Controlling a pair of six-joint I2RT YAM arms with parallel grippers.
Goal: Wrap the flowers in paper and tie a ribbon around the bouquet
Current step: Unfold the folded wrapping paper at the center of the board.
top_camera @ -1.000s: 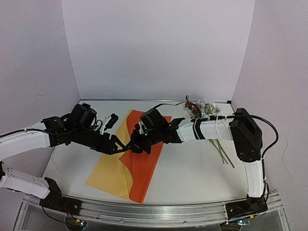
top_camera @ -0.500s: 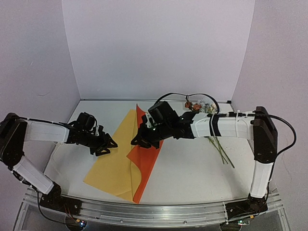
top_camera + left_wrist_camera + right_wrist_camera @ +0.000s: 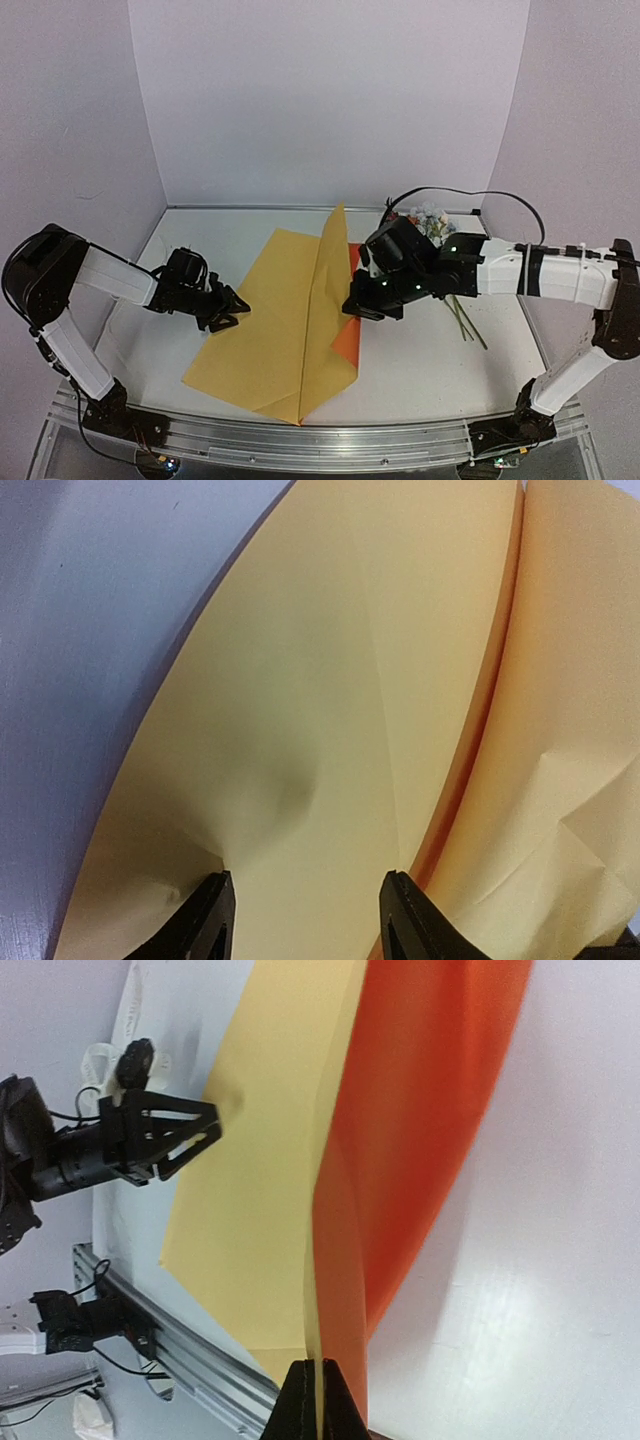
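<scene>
The paper (image 3: 270, 330) lies in the middle of the table, yellow-tan face up, with a raised fold down its centre. A strip of its orange face (image 3: 346, 340) shows at the right. My right gripper (image 3: 362, 305) is shut on the paper's lifted edge (image 3: 335, 1260), which runs straight into the closed jaws (image 3: 320, 1365). My left gripper (image 3: 235, 305) stands open at the paper's left edge. Its fingers (image 3: 210, 910) straddle the yellow sheet (image 3: 330, 730) without pinching it. The flowers (image 3: 425, 222) lie at the back right, stems (image 3: 462, 322) pointing forward. The ribbon cannot be made out clearly.
Purple walls close in the table at the back and both sides. A metal rail (image 3: 320, 440) runs along the near edge. A black cable (image 3: 450, 192) arches over the flowers. Something small and pale (image 3: 100, 1060) lies beyond the left gripper (image 3: 185, 1130).
My right gripper has carried the paper's edge to the right, unfolding it so more yellow shows. The left arm has drawn back to the left edge, its jaws a little narrower.
</scene>
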